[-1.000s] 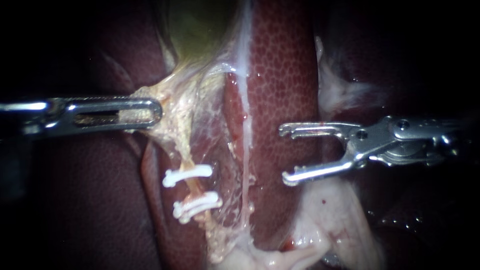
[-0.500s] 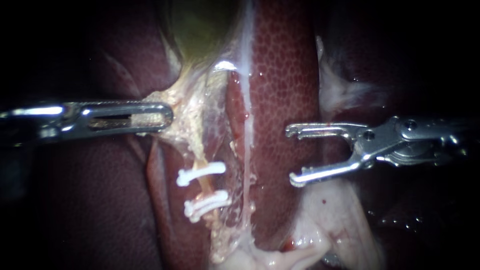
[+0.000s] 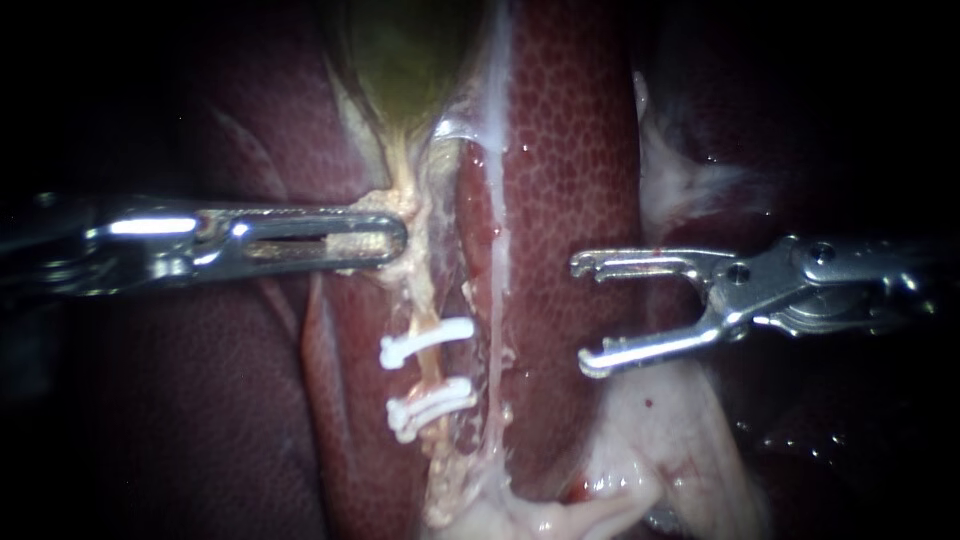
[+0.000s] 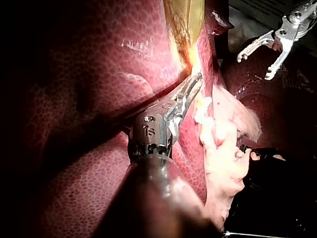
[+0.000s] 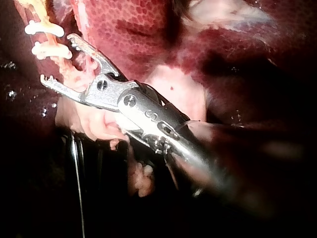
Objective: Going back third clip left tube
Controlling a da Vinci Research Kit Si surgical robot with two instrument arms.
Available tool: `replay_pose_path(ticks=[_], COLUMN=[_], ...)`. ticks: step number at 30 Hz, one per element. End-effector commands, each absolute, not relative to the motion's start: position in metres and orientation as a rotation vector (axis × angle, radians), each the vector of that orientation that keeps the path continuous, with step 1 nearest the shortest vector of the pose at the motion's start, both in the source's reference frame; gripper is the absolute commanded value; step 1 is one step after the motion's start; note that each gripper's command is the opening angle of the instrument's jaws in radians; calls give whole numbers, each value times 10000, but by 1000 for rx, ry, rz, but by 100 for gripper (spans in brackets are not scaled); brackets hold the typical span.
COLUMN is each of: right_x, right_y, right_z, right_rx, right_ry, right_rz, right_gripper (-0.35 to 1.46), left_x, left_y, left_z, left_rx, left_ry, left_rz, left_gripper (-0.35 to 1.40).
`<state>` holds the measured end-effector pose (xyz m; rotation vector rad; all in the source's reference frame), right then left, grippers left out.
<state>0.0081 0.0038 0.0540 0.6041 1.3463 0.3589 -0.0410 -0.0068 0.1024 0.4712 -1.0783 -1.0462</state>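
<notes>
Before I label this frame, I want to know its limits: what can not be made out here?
- Endoscope view: the left instrument, jaws shut on pale tissue, shows one jaw only; its shaft fades into darkness.
- Left wrist view: neither clip shows; that tissue covers them.
- Right wrist view: the right instrument has a blurred shaft.

A dark red, finely mottled liver (image 3: pixel 570 150) fills most of the endoscope view. A greenish-yellow gallbladder (image 3: pixel 400 50) sits between its lobes at the top. Glistening pale pink fatty tissue (image 3: pixel 650 440) lies against the liver's lower edge.
</notes>
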Motion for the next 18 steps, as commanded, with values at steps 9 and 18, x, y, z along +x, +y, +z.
replay_pose_path(ticks=[9, 18], right_x=[85, 85], right_y=[37, 37], right_z=[537, 535], right_rx=[603, 603], right_ry=[1349, 1349], right_rz=[360, 361], right_gripper=[60, 60], left_x=[-418, -418], left_y=[-68, -68], left_z=[1026, 1026], left_rx=[473, 473], left_ry=[-1078, -1078], left_rz=[-1043, -1043], left_gripper=[-35, -35])
